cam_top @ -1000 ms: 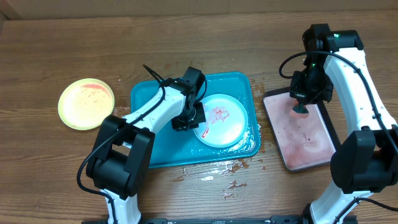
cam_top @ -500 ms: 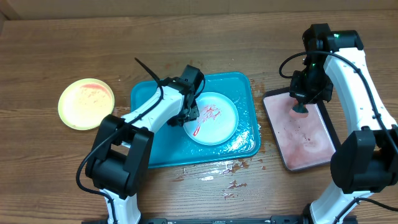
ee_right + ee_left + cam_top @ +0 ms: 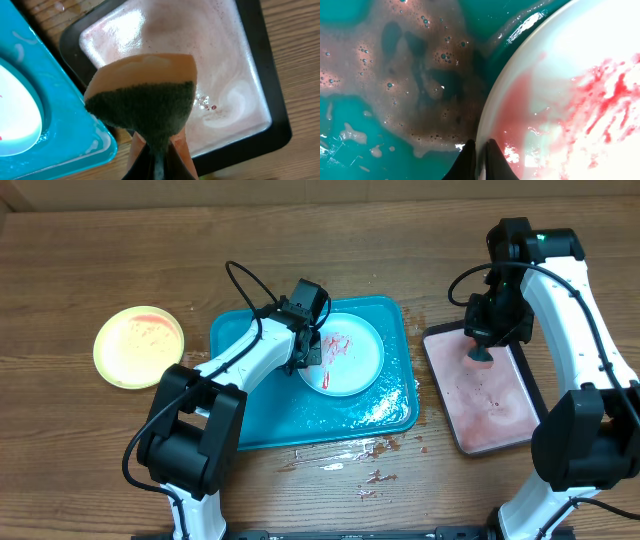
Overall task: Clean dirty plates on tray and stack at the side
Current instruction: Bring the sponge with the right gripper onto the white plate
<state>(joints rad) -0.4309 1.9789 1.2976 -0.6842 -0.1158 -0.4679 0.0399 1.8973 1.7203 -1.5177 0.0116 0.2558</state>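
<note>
The light blue plate [image 3: 345, 358] lies in the far right part of the big teal tray [image 3: 250, 425], with red sauce smeared on it. The left jaws are closed on its left rim, pinching the edge; I think that is to hold it steady for a wipe. Brown bubbly water [image 3: 395, 75] sits in the tray just beside the plate. A yellow-green plate [image 3: 139, 346] lies well apart on the table [image 3: 60, 470] to the left, with orange marks on it; I cannot see a third plate. Over on the right, the right jaws are closed on a sponge [image 3: 145, 105] with a dark scrubby side; it hangs over the small black-rimmed tray [image 3: 495, 420] of pinkish water, maybe to get wet. The teal tray's raised right wall stands between sponge and plate, but the sponge already hangs high enough to go straight over it. Bits of spilled mess [image 3: 350, 455] lie on the table near the teal tray.
</note>
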